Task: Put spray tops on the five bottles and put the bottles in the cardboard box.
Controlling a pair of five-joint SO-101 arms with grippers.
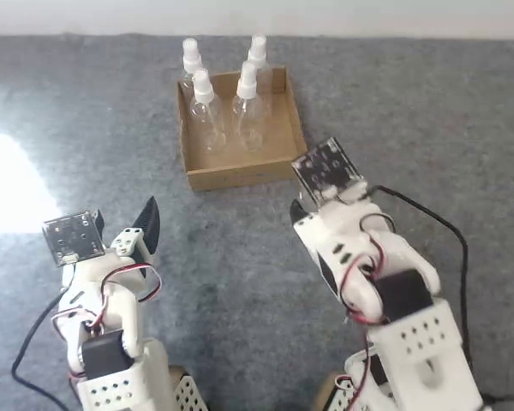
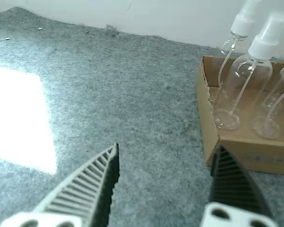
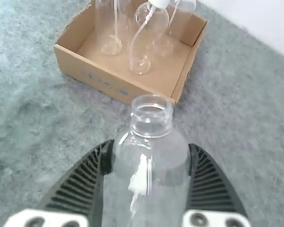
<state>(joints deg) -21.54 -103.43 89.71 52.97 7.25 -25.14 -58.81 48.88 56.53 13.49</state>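
Capped bottles [image 1: 207,116], four of them with white spray tops [image 1: 203,84], stood upright in the cardboard box [image 1: 240,177] at the far middle of the grey mat [image 1: 411,128] in the high view. They were grouped toward the box's left and back, with bare floor showing on its right side. Left gripper [image 1: 146,224] hung over the mat, well short of the box, jaws spread, nothing between them. Right arm [image 1: 360,257] sat just beside the box's near right corner. Left wrist view: jaws wide apart over bare mat, box corner and capped bottles beyond. Right wrist view: right gripper [image 3: 150,147] pinched the fifth bottle [image 3: 149,170] by its body just under the shoulder, upright, neck open and topless, near the box's front wall but outside it. Judged: clear, empty, thin-walled plastic, so light, smooth enough to slip, and likely to dent under a hard squeeze; tall and narrow, so tippy once set down. Best hold looked to be the mid-body with moderate pressure, keeping the neck free for its top.
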